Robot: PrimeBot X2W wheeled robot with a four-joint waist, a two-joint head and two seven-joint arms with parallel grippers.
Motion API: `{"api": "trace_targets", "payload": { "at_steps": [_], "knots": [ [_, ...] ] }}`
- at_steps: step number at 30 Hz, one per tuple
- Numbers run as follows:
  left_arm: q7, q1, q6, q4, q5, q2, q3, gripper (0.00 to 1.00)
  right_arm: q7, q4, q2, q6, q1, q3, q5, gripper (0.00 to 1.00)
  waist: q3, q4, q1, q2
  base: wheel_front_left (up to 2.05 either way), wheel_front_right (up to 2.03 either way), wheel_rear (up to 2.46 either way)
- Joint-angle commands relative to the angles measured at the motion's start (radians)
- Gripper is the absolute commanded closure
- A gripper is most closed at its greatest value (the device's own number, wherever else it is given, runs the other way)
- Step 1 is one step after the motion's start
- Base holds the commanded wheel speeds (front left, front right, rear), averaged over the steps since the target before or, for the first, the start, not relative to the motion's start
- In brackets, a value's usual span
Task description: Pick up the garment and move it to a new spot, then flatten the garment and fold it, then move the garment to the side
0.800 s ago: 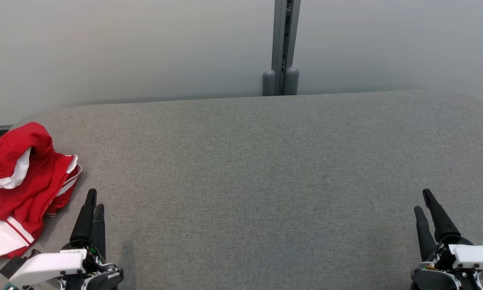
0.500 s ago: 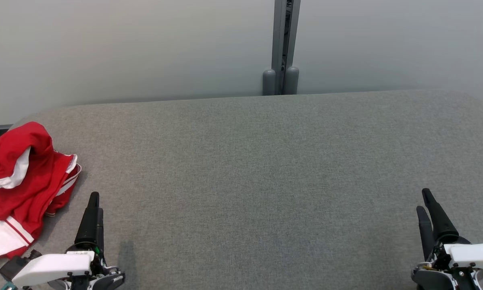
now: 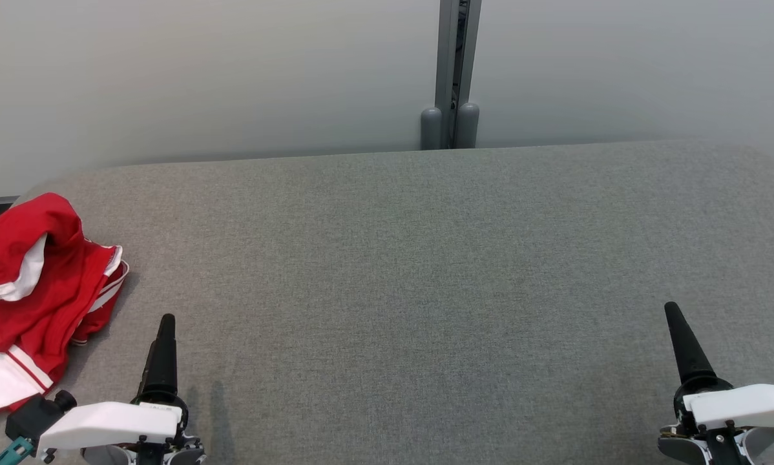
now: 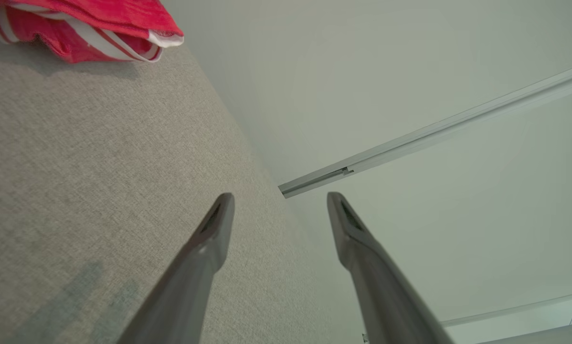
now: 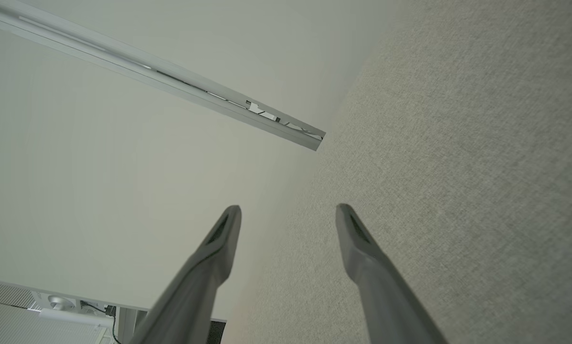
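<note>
The garment (image 3: 31, 284) was seen bunched in a heap at the left end of the table (image 3: 426, 258). The left tool (image 4: 280, 203) was held spread, gripping nothing, near the heap but apart from it. The right tool (image 5: 288, 212) was spread too, nothing pinched, well apart on the right.

A grey fabric table (image 3: 426, 258) bears a crumpled red garment (image 3: 31, 284) at its left end

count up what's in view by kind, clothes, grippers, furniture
garment, red and white, bunched at the table's left end: 1
grippers, both open: 2 (left gripper, right gripper)
grey table: 1
grey post behind the table: 1
total: 5
</note>
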Motion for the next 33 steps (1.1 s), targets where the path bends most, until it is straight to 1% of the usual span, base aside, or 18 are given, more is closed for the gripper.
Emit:
{"api": "trace_targets", "payload": {
  "at_steps": [1, 6, 7, 15, 20, 22, 33],
  "knots": [
    [-0.013, -0.034, 0.008, -0.006, 0.055, 0.011, -0.004, 0.00, -0.014, -0.007, -0.012, 0.001, -0.029, 0.003, -0.054, 0.00, 0.001, 0.000, 0.0000, 0.0000, 0.00, 0.00, 0.00],
    [-0.033, -0.035, 0.023, 0.009, 0.148, 0.012, -0.014, 0.00, -0.034, 0.010, -0.017, 0.001, -0.031, 0.022, -0.153, 0.00, 0.002, 0.001, 0.0000, 0.0000, 0.00, 0.00, 0.00],
    [-0.033, -0.035, 0.023, 0.009, 0.148, 0.012, -0.014, 0.00, -0.034, 0.010, -0.017, 0.001, -0.031, 0.022, -0.153, 0.00, 0.002, 0.001, 0.0000, 0.0000, 0.00, 0.00, 0.00],
    [-0.063, -0.036, 0.045, 0.020, 0.281, 0.013, -0.022, 0.00, -0.064, 0.022, -0.018, 0.001, -0.036, 0.029, -0.281, 0.00, 0.005, 0.003, 0.0000, 0.0000, 0.00, 0.00, 0.00],
    [-0.080, -0.038, 0.066, 0.018, 0.355, 0.013, -0.023, 0.00, -0.081, 0.019, -0.017, 0.002, -0.039, 0.024, -0.355, 0.00, 0.007, 0.004, 0.0000, 0.0000, 0.00, 0.00, 0.00],
    [-0.090, -0.037, 0.083, 0.016, 0.399, 0.014, -0.019, 0.00, -0.091, 0.020, -0.016, 0.002, -0.039, 0.016, -0.402, 0.00, 0.007, 0.004, 0.0000, 0.0000, 0.00, 0.00, 0.00],
    [-0.124, -0.030, 0.109, 0.031, 0.549, 0.015, -0.024, 0.00, -0.125, 0.031, -0.011, 0.002, -0.039, 0.015, -0.550, 0.00, 0.008, 0.005, 0.0000, 0.0000, 0.00, 0.00, 0.00]
  ]
}}
